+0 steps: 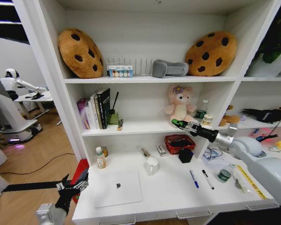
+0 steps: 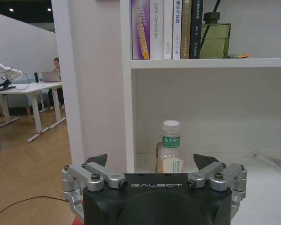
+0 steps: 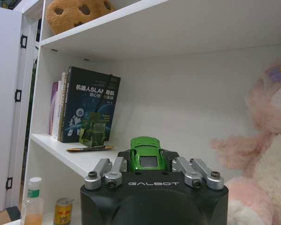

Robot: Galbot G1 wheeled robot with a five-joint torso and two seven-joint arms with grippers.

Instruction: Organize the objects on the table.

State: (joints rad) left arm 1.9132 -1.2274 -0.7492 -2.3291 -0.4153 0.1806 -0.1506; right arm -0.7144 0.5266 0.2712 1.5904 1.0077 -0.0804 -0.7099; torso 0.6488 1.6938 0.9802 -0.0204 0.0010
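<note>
Holding the green toy car point(image 3: 148, 153) between closed fingers, the right tool point(image 1: 178, 123) hangs just in front of the middle shelf point(image 1: 140, 125), beside the pink plush toy point(image 1: 180, 104). By my reading the tidying is barely under way (one item lifted, none visibly put away). On the counter point(image 1: 168, 190) the silver laptop point(image 1: 117, 188) lies near the front edge, and the blue pen point(image 1: 194, 178) and black pen point(image 1: 207, 179) lie side by side to its right. The left tool point(image 1: 73, 186) waits low off the counter's left end, jaws spread wide and empty, facing a small bottle point(image 2: 170, 147) by the shelving.
</note>
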